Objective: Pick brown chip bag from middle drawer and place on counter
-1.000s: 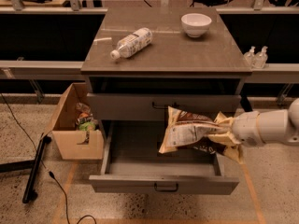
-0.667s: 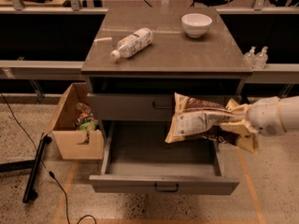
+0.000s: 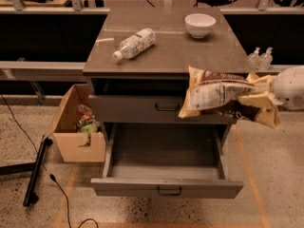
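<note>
The brown chip bag (image 3: 216, 96) hangs in the air in front of the cabinet's right side, level with the upper drawer front and just below the counter's edge. My gripper (image 3: 264, 98) comes in from the right on a white arm and is shut on the bag's right end. The middle drawer (image 3: 166, 188) is pulled open below, and its inside shows empty. The counter (image 3: 180, 51) lies above and behind the bag.
A clear plastic bottle (image 3: 134, 43) lies on the counter's left side and a white bowl (image 3: 199, 24) stands at its back right. An open cardboard box (image 3: 76, 144) with items sits left of the cabinet. A black pole (image 3: 37, 170) and cable lie on the floor. Two small bottles (image 3: 260, 58) stand on the right.
My gripper has lifted the bag higher and a little to the right, from just above the open drawer up to near the counter's edge.
</note>
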Controlling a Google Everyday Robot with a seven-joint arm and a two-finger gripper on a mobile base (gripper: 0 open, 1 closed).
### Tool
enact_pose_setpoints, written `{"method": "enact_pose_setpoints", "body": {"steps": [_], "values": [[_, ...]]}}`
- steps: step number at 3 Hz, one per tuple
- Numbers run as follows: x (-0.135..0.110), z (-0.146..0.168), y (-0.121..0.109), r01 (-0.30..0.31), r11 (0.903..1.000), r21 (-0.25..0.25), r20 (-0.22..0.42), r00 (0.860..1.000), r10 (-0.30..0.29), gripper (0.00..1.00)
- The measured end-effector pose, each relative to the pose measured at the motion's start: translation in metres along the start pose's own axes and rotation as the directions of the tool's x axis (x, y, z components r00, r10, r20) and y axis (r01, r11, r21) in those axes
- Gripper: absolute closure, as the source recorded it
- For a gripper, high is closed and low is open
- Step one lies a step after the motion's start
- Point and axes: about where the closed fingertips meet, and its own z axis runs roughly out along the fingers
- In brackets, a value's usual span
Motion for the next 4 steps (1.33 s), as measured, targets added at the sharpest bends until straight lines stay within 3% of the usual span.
{"method": "enact_pose_setpoints", "body": {"steps": [2, 3, 4], "values": [[-0.033, 0.027, -0.074, 0.078, 0.9957, 0.049, 0.059, 0.995, -0.081, 1.00], [-0.052, 0.047, -0.115, 0.096, 0.9945, 0.042, 0.083, 0.992, -0.100, 1.00], [-0.072, 0.053, -0.138, 0.123, 0.9916, 0.040, 0.093, 0.988, -0.127, 1.00]]}}
